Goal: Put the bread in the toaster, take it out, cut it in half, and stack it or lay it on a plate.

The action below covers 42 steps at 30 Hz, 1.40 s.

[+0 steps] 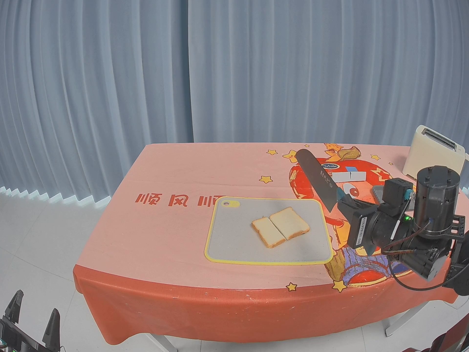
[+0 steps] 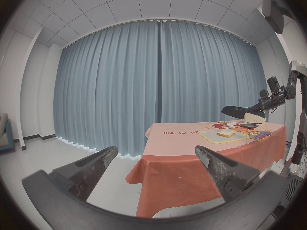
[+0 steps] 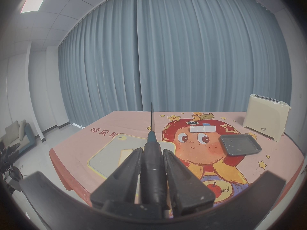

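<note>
Item 1, right gripper (image 3: 153,152): I have both fingers (image 3: 126,176) clamped flat against the handle of the knife (image 3: 153,168). The blade runs straight out ahead of the fingertips, standing on edge and angled slightly upward.

Item 2, right arm (image 1: 432,206): raised, with the wrist roughly level directly behind the gripper.

Item 3, left gripper (image 2: 155,150): I have the jaws spread wide with nothing between them, fingertips level and pointing forward.
</note>
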{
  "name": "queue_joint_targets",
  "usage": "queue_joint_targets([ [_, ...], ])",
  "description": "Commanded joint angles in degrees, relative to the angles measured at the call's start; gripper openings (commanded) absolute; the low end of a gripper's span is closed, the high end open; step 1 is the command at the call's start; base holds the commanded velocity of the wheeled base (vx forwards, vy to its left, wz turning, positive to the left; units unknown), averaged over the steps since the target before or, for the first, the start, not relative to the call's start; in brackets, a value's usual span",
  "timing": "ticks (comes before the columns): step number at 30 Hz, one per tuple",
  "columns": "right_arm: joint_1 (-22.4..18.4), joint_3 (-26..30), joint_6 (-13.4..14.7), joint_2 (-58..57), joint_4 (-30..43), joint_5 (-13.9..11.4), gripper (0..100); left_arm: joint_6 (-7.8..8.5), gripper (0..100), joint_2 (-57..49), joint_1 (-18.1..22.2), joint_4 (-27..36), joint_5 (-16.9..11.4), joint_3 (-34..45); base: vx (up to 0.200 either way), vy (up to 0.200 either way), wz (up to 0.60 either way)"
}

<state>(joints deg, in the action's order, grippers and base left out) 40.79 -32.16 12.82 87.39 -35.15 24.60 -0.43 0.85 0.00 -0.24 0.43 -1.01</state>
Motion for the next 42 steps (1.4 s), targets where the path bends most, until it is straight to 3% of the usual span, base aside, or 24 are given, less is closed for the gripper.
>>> queue_joint_targets([
  [1,-0.62,-0.10,0.01,0.06,-0.01,0.01,0,-0.01,100,-0.50,0.00,-0.02,0.01,1.01,0.000,0.000,0.00],
  [14,-0.89,-0.71,0.01,-0.03,-0.10,0.01,0,-0.01,100,-0.50,0.00,-0.02,0.01,1.01,0.000,0.000,0.00],
  [42,-7.39,-2.03,-0.17,0.06,0.08,-1.57,0,-0.01,100,-0.50,0.09,-0.02,0.01,1.01,0.000,0.000,0.00],
])
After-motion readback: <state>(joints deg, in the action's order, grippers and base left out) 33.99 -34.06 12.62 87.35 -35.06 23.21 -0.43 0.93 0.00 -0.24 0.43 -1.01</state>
